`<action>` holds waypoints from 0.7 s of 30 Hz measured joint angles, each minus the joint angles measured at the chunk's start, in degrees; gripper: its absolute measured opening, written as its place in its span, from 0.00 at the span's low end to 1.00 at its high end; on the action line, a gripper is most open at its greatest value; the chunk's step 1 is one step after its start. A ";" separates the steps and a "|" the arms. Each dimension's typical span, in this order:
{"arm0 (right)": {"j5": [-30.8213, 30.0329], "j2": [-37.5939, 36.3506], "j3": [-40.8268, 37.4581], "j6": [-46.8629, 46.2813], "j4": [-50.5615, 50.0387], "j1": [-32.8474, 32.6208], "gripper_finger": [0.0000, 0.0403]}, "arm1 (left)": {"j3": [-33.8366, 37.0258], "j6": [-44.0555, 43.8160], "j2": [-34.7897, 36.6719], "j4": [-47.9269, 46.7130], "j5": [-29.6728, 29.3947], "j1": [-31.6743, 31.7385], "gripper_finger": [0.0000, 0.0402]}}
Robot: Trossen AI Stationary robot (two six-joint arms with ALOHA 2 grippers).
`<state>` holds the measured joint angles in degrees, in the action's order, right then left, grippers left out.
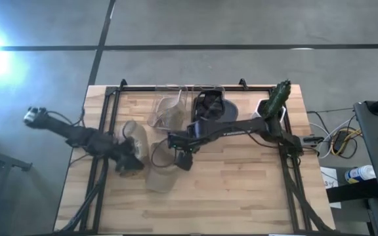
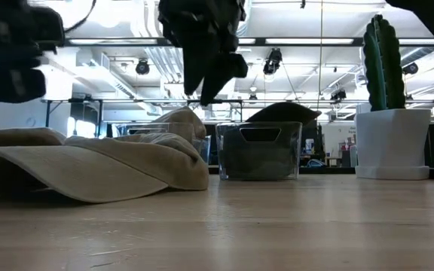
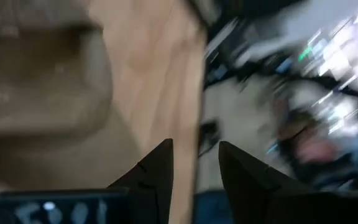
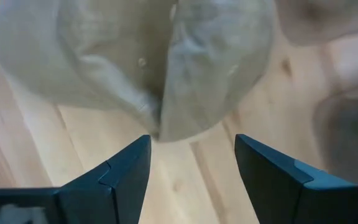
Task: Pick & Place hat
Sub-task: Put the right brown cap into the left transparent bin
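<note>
A beige cap (image 1: 157,172) lies flat on the wooden table (image 1: 241,190) by its brim and crown; it also shows in the low view (image 2: 89,169). My right gripper (image 1: 184,159) hovers open above it, fingers pointing down, with the cap's crown (image 4: 160,68) just beyond the fingertips and clear of them. In the low view it hangs well above the table (image 2: 202,75). My left gripper (image 1: 131,165) is raised at the cap's left side (image 2: 13,75), its fingers a little apart (image 3: 194,162) and empty. A second beige cap (image 1: 135,136) lies beside it.
A clear bin (image 2: 261,150) holding a dark hat (image 1: 212,105) stands at the far edge. Another clear bin (image 1: 166,110) is to its left. A cactus in a white pot (image 1: 277,101) stands at the far right corner. The near half of the table is bare wood.
</note>
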<state>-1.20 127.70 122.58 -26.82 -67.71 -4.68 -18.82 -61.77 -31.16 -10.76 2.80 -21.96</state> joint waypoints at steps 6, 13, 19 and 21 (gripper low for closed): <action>0.39 0.00 -4.29 -3.67 9.09 -1.64 0.56 | -6.71 4.20 -12.73 -4.35 -10.18 -14.42 0.30; 0.21 0.00 -8.08 -8.20 19.39 -1.70 0.56 | -9.30 0.89 -26.08 -5.17 -20.62 -25.31 0.30; 0.93 0.00 -9.86 -5.95 19.03 -2.25 0.56 | -13.16 0.78 -35.55 -6.31 -23.18 -27.16 0.30; 3.05 0.00 -10.37 -5.90 18.62 -2.71 0.56 | -15.66 4.39 -38.40 -7.62 -23.28 -27.17 0.30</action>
<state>1.84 127.70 112.21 -32.71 -49.10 -7.39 -34.48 -57.38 -69.55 -18.38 -20.48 -49.14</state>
